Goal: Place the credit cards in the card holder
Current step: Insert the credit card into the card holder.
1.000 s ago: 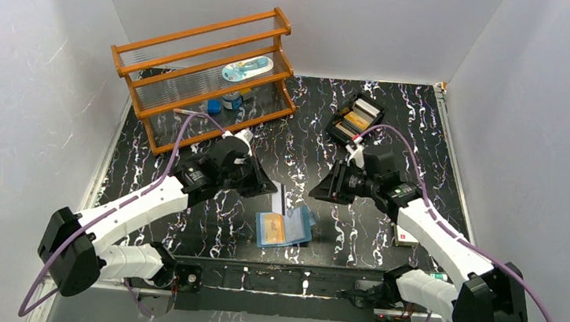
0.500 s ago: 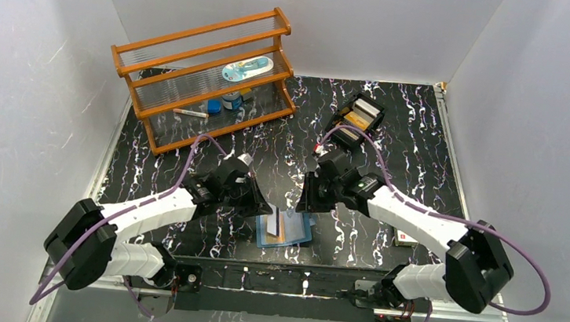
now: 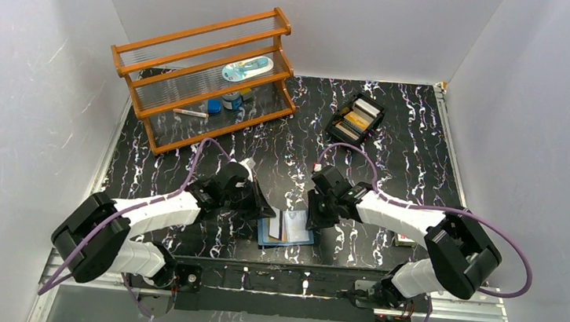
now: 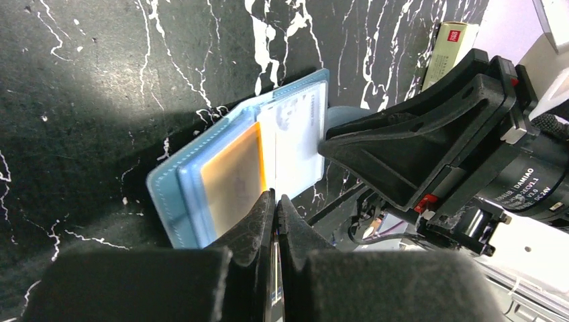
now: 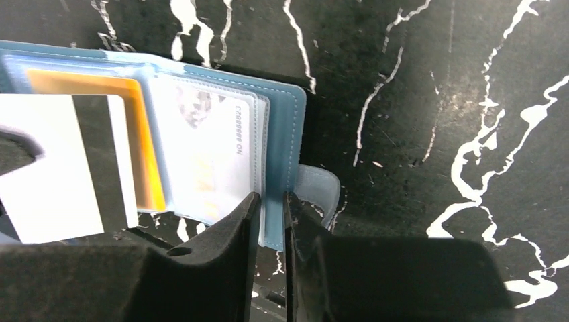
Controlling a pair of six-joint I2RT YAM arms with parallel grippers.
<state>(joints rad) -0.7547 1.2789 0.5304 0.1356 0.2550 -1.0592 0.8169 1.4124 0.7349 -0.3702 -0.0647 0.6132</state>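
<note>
The blue card holder (image 3: 288, 231) lies open near the table's front edge. An orange card (image 4: 235, 178) and a pale card (image 4: 295, 144) sit in its slots. My left gripper (image 3: 266, 211) is shut on a white credit card with a dark stripe (image 5: 54, 168), held edge-down over the holder's left half (image 5: 74, 64). The card is seen edge-on between the left gripper's (image 4: 275, 200) jaws. My right gripper (image 3: 313, 216) stands over the holder's right edge (image 5: 285, 127), jaws almost together with a narrow gap, nothing between them. The right gripper (image 5: 272, 201) is next to the snap tab (image 5: 315, 188).
A wooden rack (image 3: 203, 74) with small items stands at the back left. A black tray (image 3: 355, 119) holding more cards sits at the back right. A small beige and red box (image 3: 404, 238) lies right of the card holder, beside the right arm.
Both grippers have closed in on the card holder. The left brought the striped card down over its left half. The right moved from near the black tray to its right edge.
</note>
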